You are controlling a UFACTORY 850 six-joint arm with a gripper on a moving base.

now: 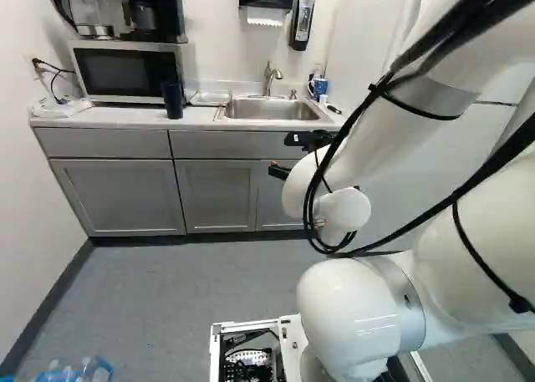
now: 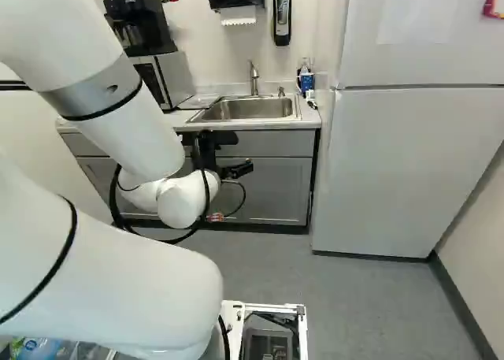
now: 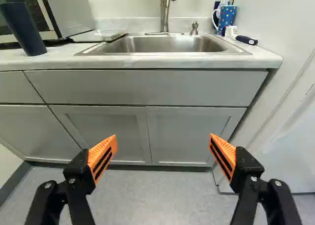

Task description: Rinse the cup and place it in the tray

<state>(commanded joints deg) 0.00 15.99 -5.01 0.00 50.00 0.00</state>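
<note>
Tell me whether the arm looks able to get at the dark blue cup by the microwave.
Probably yes: the gripper is open and nothing stands before the cup, though the arm must move forward and left.

From behind the arm (image 1: 347,311), both base views look down, sharing the upper-middle sink (image 2: 252,109). The wrist view faces it closer.

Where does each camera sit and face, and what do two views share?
Left base view: behind the arm, to its left, facing ahead and down at sink and microwave; arm right of middle.
Right base view: behind, to its right, facing sink and fridge; arm left of middle.
Wrist view: on the wrist, facing along the gripper toward cabinets; its fingers show.
Both base views share arm and sink.
</note>
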